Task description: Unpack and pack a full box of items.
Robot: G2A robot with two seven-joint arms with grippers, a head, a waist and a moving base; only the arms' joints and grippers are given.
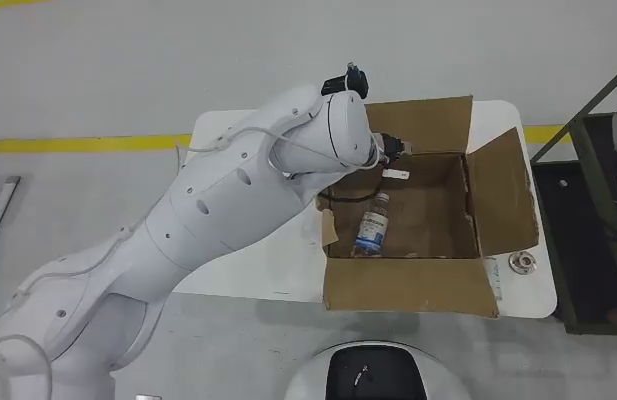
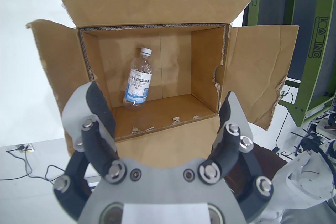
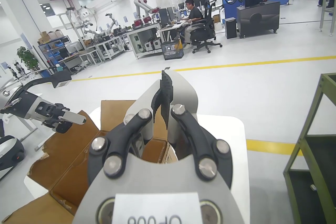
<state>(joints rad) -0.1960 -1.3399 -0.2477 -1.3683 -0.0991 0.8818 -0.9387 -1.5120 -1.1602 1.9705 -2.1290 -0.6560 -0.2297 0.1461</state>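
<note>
An open cardboard box [image 1: 408,285] stands on the white table [image 1: 248,270], all its flaps folded outward. One clear plastic bottle [image 1: 372,226] with a white cap and a blue-and-white label lies on the box floor [image 2: 138,80]. My left gripper [image 2: 164,109] hovers open over the box's rim with nothing between its fingers, and the bottle lies below and beyond it. From above, that gripper [image 1: 396,160] sits at the box's back left corner. My right gripper [image 3: 164,101] is shut and empty, held to the right of the box [image 3: 68,151]. It faces out across the room.
A green metal rack [image 1: 598,230] stands close to the table's right end [image 2: 309,51] [image 3: 309,130]. A small grey roll [image 1: 523,262] lies on the table beside the box's right flap. Bare table lies to the left of the box.
</note>
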